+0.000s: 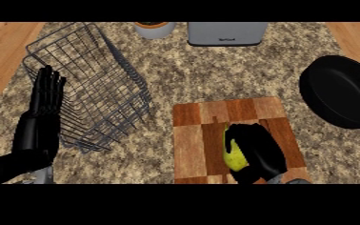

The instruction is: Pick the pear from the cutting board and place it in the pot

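Right hand [259, 148], glossy black, fingers curled over the pear [235, 156], covering its right side and top; only a yellow-green, smooth, rounded sliver shows at the fingers' left. Pear sits on the cutting board [193, 138], near the board's middle. Board is rectangular, a patchwork of light and dark brown wood blocks, lying near the counter's front edge, right of centre. Counter [204, 71] is speckled beige-brown granite, with pale wood strips showing beyond its left and right edges. Pot [336, 91] is round, matte black and shallow-looking, at the counter's right edge, cut off by the view, well apart from the board's far right corner. Left hand [44, 106] rests at the counter's left edge, fingers straight and pressed together, pointing up, just beside the wire basket [98, 90]. Basket is dark thin wire in a rectangular grid, tilted, on the counter's left half. At the back edge: a grey rounded-box appliance [226, 33] and a round pale container [154, 29] with a brownish top.
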